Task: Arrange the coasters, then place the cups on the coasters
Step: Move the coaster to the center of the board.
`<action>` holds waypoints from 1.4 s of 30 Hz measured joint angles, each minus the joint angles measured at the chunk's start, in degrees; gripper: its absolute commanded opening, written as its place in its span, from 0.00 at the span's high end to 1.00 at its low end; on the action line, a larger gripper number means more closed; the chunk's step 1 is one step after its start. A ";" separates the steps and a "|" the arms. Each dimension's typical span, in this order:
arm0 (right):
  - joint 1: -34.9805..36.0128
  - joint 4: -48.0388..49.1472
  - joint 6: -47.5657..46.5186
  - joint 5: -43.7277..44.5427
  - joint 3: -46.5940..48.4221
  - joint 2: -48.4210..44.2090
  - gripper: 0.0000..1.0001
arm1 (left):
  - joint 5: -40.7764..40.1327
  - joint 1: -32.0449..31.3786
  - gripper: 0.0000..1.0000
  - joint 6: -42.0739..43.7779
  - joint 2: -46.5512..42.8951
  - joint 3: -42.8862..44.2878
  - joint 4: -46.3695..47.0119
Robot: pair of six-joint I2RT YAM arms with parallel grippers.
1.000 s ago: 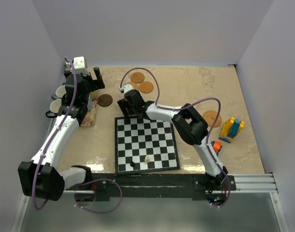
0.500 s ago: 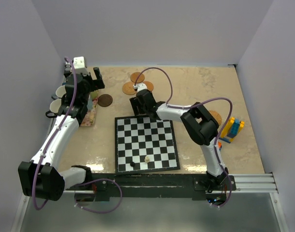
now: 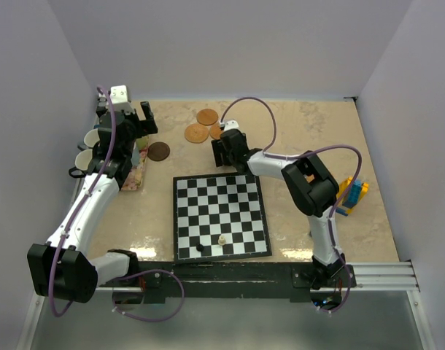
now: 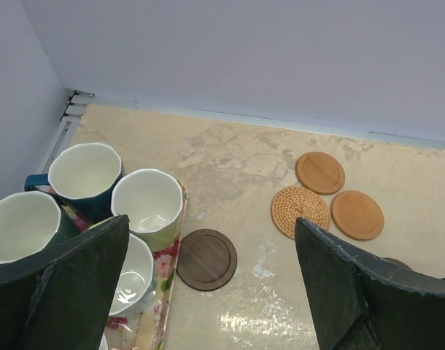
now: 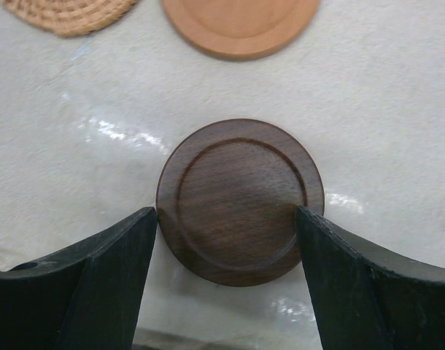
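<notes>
Right arm [image 3: 273, 165] reaches past the chessboard [image 3: 221, 216] to tan coasters [image 3: 197, 133], upper centre; a dark coaster [image 3: 159, 151] lies left, beside what appear to be cups [image 3: 90, 138].

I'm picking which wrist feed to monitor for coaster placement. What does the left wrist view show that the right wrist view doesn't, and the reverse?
Only the left wrist view: the cups clustered at the floral mat, a dark coaster beside that mat, and the far tan coaster. Only the right wrist view: a close look at a second dark coaster flanked by the right gripper; contact is unclear. Both: the woven coaster and the near tan coaster.
</notes>
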 measured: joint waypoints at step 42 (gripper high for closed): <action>-3.15 -0.96 -1.14 4.52 8.35 6.10 0.19 | 0.04 0.00 0.00 -0.42 0.02 0.00 0.00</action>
